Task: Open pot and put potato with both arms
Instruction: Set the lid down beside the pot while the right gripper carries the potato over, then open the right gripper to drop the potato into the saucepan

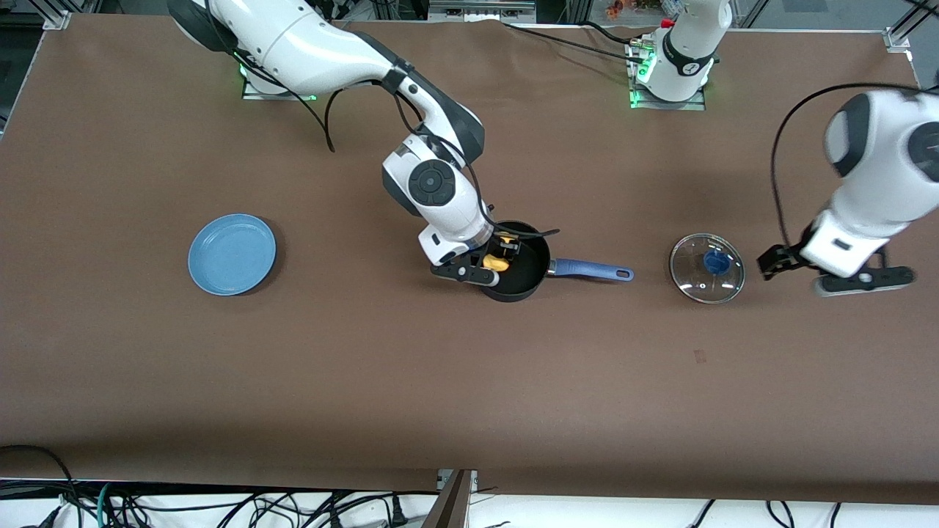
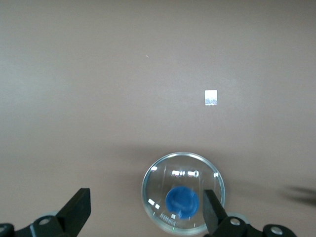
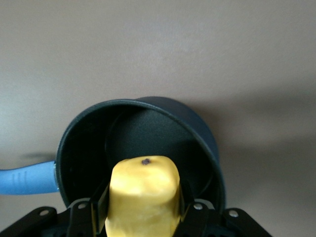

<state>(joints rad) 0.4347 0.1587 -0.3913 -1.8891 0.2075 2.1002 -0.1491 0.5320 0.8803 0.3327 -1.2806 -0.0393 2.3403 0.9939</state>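
The black pot [image 1: 524, 282] with its blue handle [image 1: 590, 270] stands open mid-table. My right gripper [image 1: 501, 254] is over its mouth, shut on the yellow potato [image 1: 497, 262]. In the right wrist view the potato [image 3: 143, 197] sits between the fingers, above the pot's dark inside [image 3: 143, 136]. The glass lid [image 1: 707, 268] with its blue knob lies flat on the table beside the pot, toward the left arm's end. My left gripper [image 1: 814, 273] is open and empty, up in the air beside the lid. In the left wrist view the lid [image 2: 182, 192] lies below the spread fingers [image 2: 79, 210].
A flat light-blue plate [image 1: 232, 254] lies toward the right arm's end of the table. A small white tag [image 2: 211, 97] lies on the brown tabletop in the left wrist view. The right arm's black cable hangs near the pot.
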